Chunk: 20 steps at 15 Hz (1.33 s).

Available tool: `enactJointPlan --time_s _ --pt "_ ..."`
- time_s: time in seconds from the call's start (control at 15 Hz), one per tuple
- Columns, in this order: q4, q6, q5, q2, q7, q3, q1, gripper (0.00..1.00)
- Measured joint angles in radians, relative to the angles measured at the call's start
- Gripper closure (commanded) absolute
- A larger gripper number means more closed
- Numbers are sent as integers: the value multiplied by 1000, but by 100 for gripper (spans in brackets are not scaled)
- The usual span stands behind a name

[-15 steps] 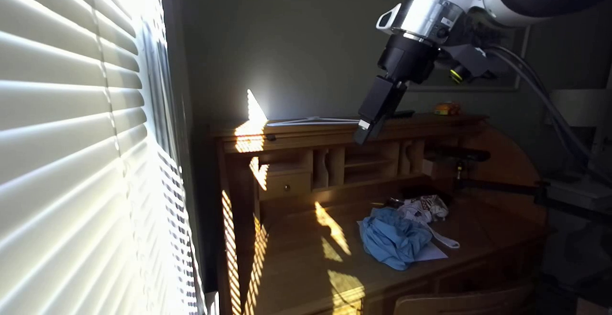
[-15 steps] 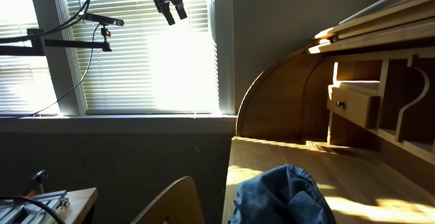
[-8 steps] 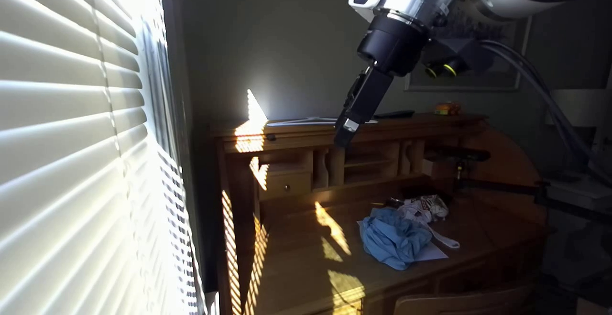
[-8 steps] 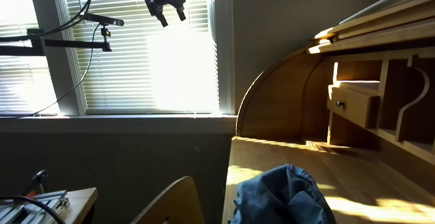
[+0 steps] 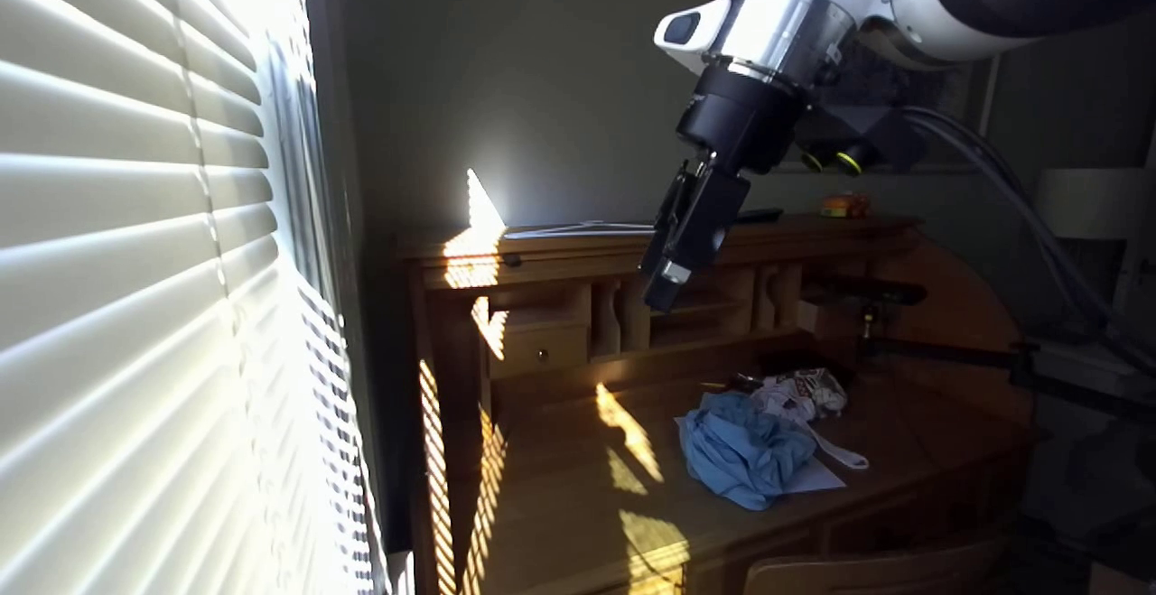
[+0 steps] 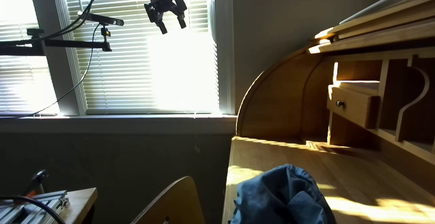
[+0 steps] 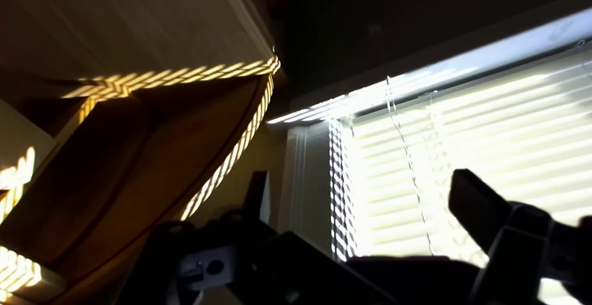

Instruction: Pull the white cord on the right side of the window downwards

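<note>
White cord [image 7: 411,166] is my job. I see the big window [image 6: 119,81], my claw [image 6: 173,27] in front, spread wide and empty, I guess so the thin cord can slip in; it hangs near the window's right side.

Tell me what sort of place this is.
Probably a home study, perhaps set up for robot work: there is a wooden desk with pigeonholes, a chair and a window with blinds.

Window [image 6: 146,64] w/ desk [image 6: 289,149], all cams
</note>
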<state>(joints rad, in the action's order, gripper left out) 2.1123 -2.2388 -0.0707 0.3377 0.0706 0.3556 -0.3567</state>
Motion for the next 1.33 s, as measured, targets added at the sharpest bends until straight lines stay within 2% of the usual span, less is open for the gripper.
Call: enactJointPlan --time_s 0.2,0.4,0.6,0.87,1.33 --pt "7 -58 2 -31 10 4 -1 0" --pt "-14 -164 2 -90 39 10 -6 0" --pt "-62 -271 -24 -168 115 10 -37 0" --pt "-157 -292 -108 -266 285 17 -95 0" --pt "-236 -358 -59 -374 316 61 -103 0"
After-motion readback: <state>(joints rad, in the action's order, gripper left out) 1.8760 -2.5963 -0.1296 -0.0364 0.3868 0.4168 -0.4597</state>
